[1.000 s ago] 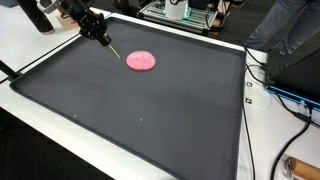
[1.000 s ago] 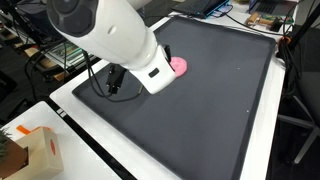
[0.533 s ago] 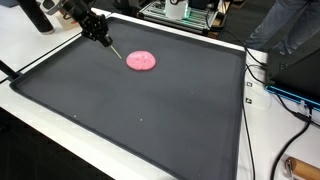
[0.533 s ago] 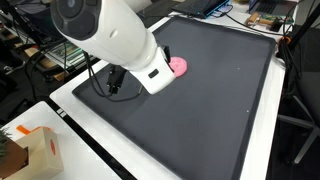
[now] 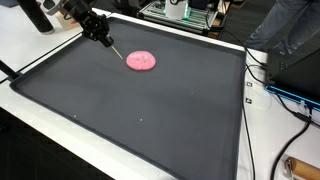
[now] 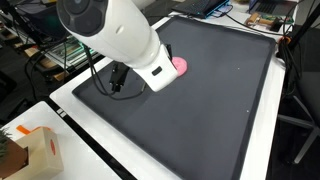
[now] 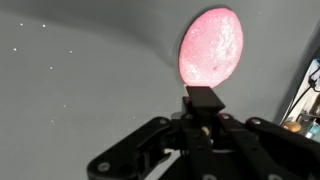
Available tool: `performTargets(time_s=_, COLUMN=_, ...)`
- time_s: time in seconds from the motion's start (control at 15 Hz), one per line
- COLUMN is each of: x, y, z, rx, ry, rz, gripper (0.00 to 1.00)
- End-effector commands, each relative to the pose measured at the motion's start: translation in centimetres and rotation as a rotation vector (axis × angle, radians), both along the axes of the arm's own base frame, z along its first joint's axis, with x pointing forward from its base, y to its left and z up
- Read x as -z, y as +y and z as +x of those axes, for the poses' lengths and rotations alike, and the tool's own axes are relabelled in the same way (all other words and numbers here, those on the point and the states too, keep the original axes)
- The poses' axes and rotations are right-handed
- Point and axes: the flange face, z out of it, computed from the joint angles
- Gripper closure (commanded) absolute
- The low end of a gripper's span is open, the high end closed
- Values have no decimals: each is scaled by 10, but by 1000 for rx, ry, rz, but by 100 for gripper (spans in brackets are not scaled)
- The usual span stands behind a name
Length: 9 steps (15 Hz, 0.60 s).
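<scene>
Rod point(image 7: 203, 98), thin and pale along its length, sits clamped in the claw point(image 7: 203, 116), whose two fingers close in on it from either side in the wrist view. It slants down and forward from the claw, and its tip hangs near the edge of the pink disc point(image 7: 211, 46); whether it touches the disc I cannot tell. The disc lies flat on the black mat point(image 5: 150, 120), toward the far side, and the mat covers most of the white tabletop point(image 5: 30, 45).

As I judge it, the main risk is that the tip catches the rim of the disc and shoves it sideways instead of meeting it cleanly, since the disc looks light and nothing pins it down. A push too steep into the mat could also twist the rod in the clamp or drag the mat.

Of containers, only a cardboard box point(image 6: 42, 150) shows, on the tabletop well apart from the mat; what it holds is hidden. Beyond the mat's far edge, cables point(image 5: 285, 95) trail over the tabletop
</scene>
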Motion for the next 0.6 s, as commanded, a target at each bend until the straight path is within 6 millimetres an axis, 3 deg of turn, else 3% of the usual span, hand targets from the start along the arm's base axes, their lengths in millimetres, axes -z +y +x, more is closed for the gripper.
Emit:
performTargets(time_s=0.0, x=-11, y=8, z=-3, rx=3, ry=8, rz=1, gripper=97)
performTargets(time_s=0.53, x=-53, y=34, z=4, rx=-2, ry=-4, rz=-27, gripper=97)
